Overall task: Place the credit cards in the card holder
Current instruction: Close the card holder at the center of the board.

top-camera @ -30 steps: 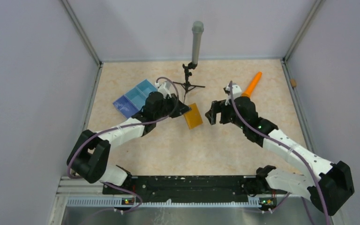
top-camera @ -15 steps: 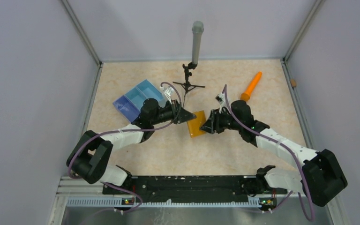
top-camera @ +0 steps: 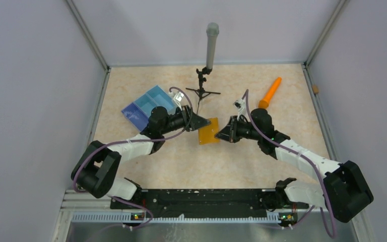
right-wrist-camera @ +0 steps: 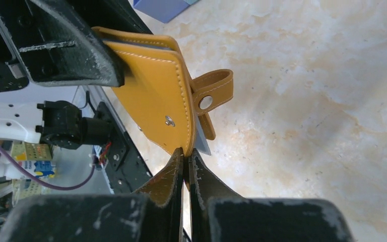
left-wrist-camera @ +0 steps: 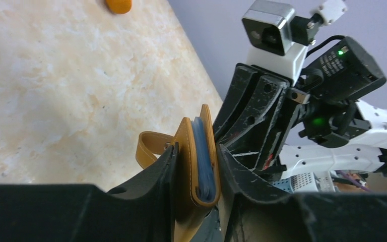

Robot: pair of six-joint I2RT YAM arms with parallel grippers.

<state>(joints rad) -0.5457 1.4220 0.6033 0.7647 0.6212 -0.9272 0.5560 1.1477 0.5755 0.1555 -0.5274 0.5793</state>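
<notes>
The mustard-orange card holder (top-camera: 209, 130) hangs above the table between both arms, folded, with blue pockets (left-wrist-camera: 204, 164) showing inside the fold. My left gripper (top-camera: 197, 122) is closed around its folded spine (left-wrist-camera: 196, 151), both fingers touching the leather. My right gripper (top-camera: 221, 134) is shut on the opposite edge (right-wrist-camera: 186, 150), next to the snap tab (right-wrist-camera: 212, 91). A thin grey corner (right-wrist-camera: 205, 146) pokes out behind that edge; whether it is a credit card I cannot tell. No loose credit cards are in view.
A blue divided tray (top-camera: 146, 107) lies behind my left arm. An orange cone-shaped stick (top-camera: 271, 92) rests at the back right. A small black tripod (top-camera: 204, 91) holding a grey tube (top-camera: 211, 45) stands at the back centre. Grey walls close in three sides.
My right gripper came in from the right, open, and shut on the card holder's edge. The left arm shifted slightly forward with the holder, and its jaws have eased a little wider.
</notes>
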